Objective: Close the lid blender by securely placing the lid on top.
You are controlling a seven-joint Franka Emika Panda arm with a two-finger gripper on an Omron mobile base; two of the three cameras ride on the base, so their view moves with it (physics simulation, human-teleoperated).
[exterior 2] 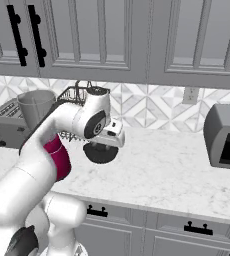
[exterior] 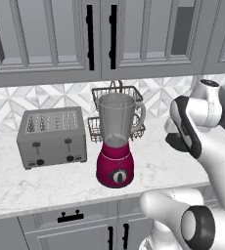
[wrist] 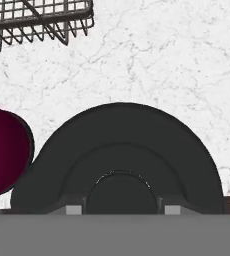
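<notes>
The hand (exterior 2: 103, 146) carries the lid (exterior 2: 101, 152): in the right base view the black disc hangs directly beneath it, clear above the bench (exterior 2: 177, 170). In the hand view the lid (wrist: 119, 165) fills the lower half, with marble above it. The fingertips themselves show in the hand view on either side of the knob, so the clamp is seen as well as judged from the lid being held aloft; the fingers appear closed on its central knob.

Step in hand: transport. The lid is lifted but not yet over the jar. The blender (exterior: 115, 144) stands at mid-bench toward the front edge, upright, jar mouth open and empty. The hand is beside it on its right and lower than the jar's rim; in the hand view the magenta base (wrist: 4, 150) shows at the left edge, close to the lid.

Next move, as judged: raise the lid above the rim, carry it leftward over the mouth, level it, then lower and press before release. Risk: striking the jar's side handle or rim if the sideways move begins too low.

Arm pose: the arm rises from the base, bends at the elbow over the front edge, forearm reaching forward, wrist turned down so the hand points at the bench.

Surroundings: a toaster (exterior: 52, 136) left of the blender; a wire basket (exterior: 118, 113) behind it by the wall.
</notes>
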